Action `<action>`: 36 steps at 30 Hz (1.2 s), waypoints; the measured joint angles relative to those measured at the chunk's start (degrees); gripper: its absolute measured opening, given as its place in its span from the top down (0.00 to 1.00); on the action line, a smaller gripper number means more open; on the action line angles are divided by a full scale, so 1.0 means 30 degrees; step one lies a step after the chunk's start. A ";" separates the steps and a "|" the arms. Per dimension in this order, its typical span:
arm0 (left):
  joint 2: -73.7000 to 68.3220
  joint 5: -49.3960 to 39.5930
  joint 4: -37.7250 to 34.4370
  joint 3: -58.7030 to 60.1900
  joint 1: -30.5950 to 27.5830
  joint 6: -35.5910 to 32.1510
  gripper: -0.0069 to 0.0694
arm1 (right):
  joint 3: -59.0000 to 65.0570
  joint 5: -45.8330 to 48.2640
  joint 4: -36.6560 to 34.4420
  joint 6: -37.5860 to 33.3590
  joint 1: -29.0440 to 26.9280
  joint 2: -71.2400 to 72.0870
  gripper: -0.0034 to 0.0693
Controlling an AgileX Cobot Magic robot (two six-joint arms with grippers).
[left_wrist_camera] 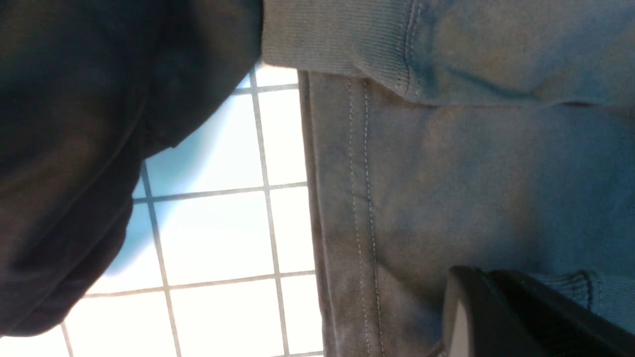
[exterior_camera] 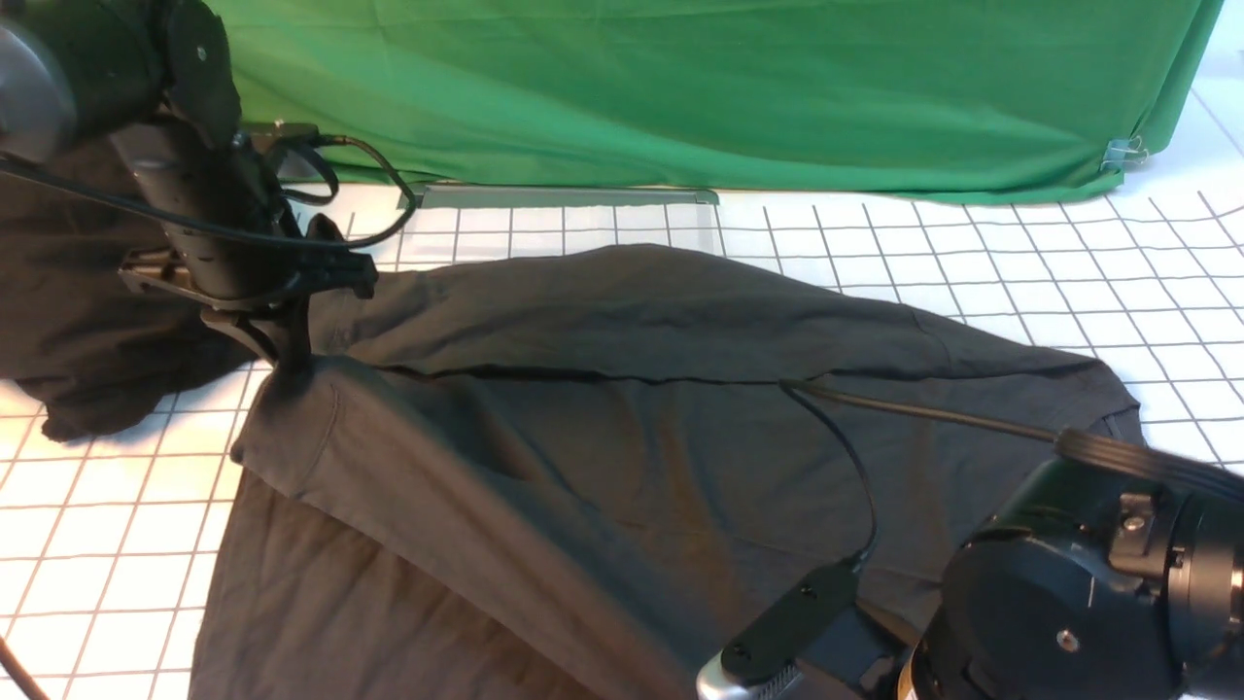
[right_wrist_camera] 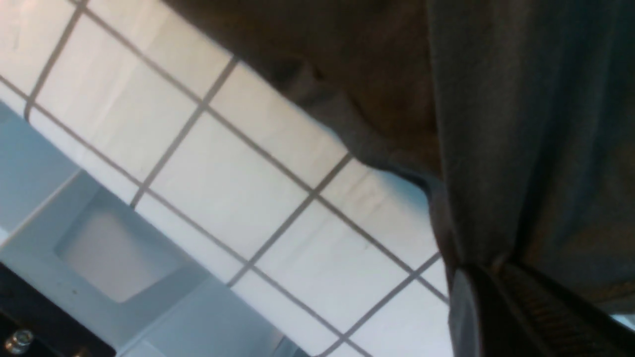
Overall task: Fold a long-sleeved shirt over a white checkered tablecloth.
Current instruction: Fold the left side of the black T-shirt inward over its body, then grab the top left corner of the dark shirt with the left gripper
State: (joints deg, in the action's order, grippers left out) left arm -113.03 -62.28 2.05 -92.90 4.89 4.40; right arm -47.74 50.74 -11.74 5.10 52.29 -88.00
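Note:
The long-sleeved shirt (exterior_camera: 632,437) lies dark and print-side down across the white checkered tablecloth (exterior_camera: 1020,262). My left gripper (exterior_camera: 289,358) is shut on the cuff end of a folded-over sleeve and holds it up in a small peak. In the left wrist view the stitched hem (left_wrist_camera: 357,198) and a ribbed cuff (left_wrist_camera: 337,39) lie by the shut left gripper (left_wrist_camera: 476,282). My right gripper (right_wrist_camera: 488,277) is shut on a bunched fold of the shirt (right_wrist_camera: 521,148) just above the tablecloth (right_wrist_camera: 248,198). In the front view both arms show; the right gripper's fingers are below the picture.
A second black garment heap (exterior_camera: 68,292) lies at the far left behind the left arm. A green cloth (exterior_camera: 680,87) hangs along the back, with a grey strip (exterior_camera: 564,196) at its foot. The right wrist view shows the table's near edge and a white frame (right_wrist_camera: 99,248).

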 joint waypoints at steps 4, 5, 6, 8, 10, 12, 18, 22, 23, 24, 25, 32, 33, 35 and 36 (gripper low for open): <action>-0.0003 0.0000 -0.0015 0.0000 0.0000 -0.0119 0.89 | 0.0000 0.0019 0.0298 0.0370 0.0316 0.0000 0.92; -0.0003 0.0000 -0.0015 0.0000 0.0000 -0.0283 0.89 | 0.0000 0.0019 0.0336 0.0445 0.0337 0.0000 0.92; -0.0003 0.0000 -0.0015 0.0000 0.0000 -0.0302 0.89 | 0.0000 0.0026 0.0336 0.0444 0.0337 0.0000 0.91; -0.0003 0.0000 -0.0020 0.0000 0.0000 -0.0529 0.89 | 0.0000 0.0249 0.0373 0.0486 0.0351 0.0000 0.89; -0.0003 0.0160 0.0054 0.0000 0.0000 -0.0644 0.89 | 0.0014 0.0698 0.0373 0.0552 0.0395 0.0000 0.86; -0.0003 0.0197 0.0072 0.0000 0.0000 -0.0765 0.89 | 0.0014 0.0889 0.0373 0.0645 0.0419 0.0000 0.78; -0.0003 0.0219 0.0199 0.0000 0.0000 -0.0889 0.79 | 0.0014 0.0925 0.0618 0.0917 0.0419 0.0000 0.48; -0.0003 0.0297 0.0861 0.0000 0.0000 -0.0903 0.56 | -0.0578 0.1609 0.0983 0.0916 0.0419 0.0000 0.38; -0.0003 0.0370 0.1358 0.0000 0.0000 -0.0882 0.48 | -0.0863 0.1898 0.1301 0.0916 0.0419 0.0050 0.37; -0.0003 0.0397 0.1531 0.0000 0.0000 -0.0833 0.47 | -0.0962 0.1936 0.1357 0.0916 0.0419 0.0091 0.37; -0.0003 0.0418 0.2015 0.0000 0.0000 -0.0471 0.41 | -0.1229 0.2148 0.1743 0.0958 0.0419 0.0279 0.37; -0.0003 0.1238 0.3200 -0.0005 -0.0058 0.1720 0.30 | -0.2469 0.2352 0.6838 0.3658 0.0432 0.2990 0.37; -0.0003 0.1799 0.3200 -0.0021 -0.0058 0.2174 0.31 | -0.2571 0.2352 0.8124 0.4420 0.0391 0.3809 0.37; -0.0018 0.2493 0.3051 -0.0021 -0.0058 0.2452 0.33 | -0.2676 0.2352 0.8915 0.4916 0.0082 0.4506 0.37; -0.0063 0.2879 0.2925 -0.0021 -0.0058 0.2503 0.35 | -0.2671 0.2352 0.9060 0.4991 -0.0216 0.4792 0.37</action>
State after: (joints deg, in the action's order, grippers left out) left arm -113.22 -53.64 10.82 -92.96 4.72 11.91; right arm -55.76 57.79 15.44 20.07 51.64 -73.63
